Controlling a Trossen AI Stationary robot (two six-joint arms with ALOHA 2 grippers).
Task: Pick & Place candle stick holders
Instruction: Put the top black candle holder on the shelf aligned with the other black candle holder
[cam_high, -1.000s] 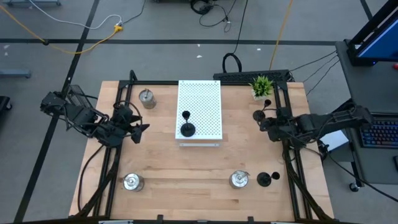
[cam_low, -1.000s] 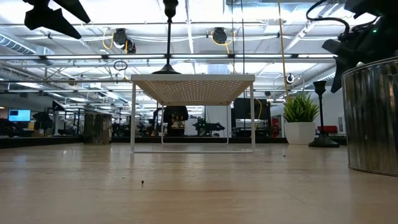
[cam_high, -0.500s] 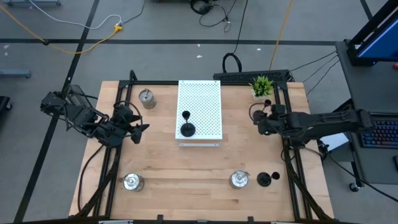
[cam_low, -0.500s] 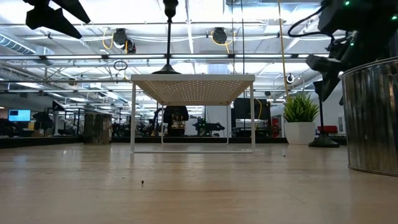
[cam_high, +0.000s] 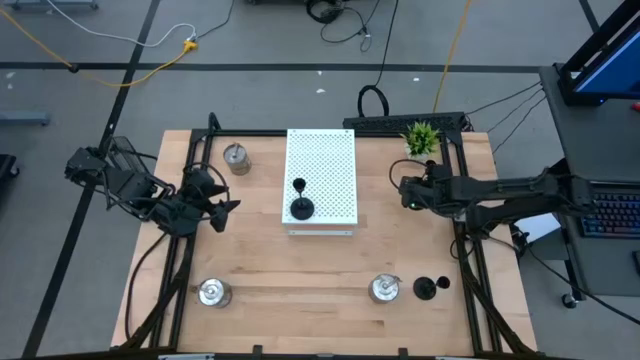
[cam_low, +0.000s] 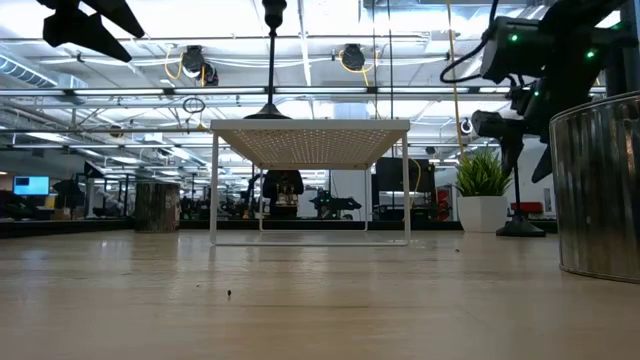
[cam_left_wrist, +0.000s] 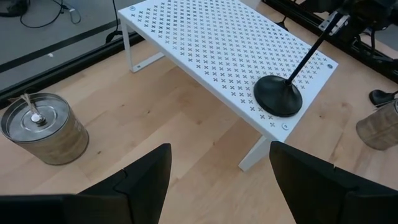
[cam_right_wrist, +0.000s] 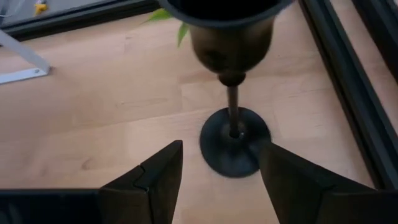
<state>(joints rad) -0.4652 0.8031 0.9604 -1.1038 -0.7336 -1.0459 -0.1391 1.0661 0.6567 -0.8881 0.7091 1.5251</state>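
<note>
The right gripper (cam_high: 408, 190) has moved lower through the air in the last second. Its fingers are spread wide, with a black candle stick holder (cam_right_wrist: 234, 93) standing between them, not yet pinched. That holder stands on the wood near the green plant (cam_high: 421, 138). I think the grab comes next. Another black holder (cam_high: 300, 203) already stands on the board. The left gripper (cam_left_wrist: 217, 180) has not moved; it waits beside the board, fingers spread, holding nothing.
</note>
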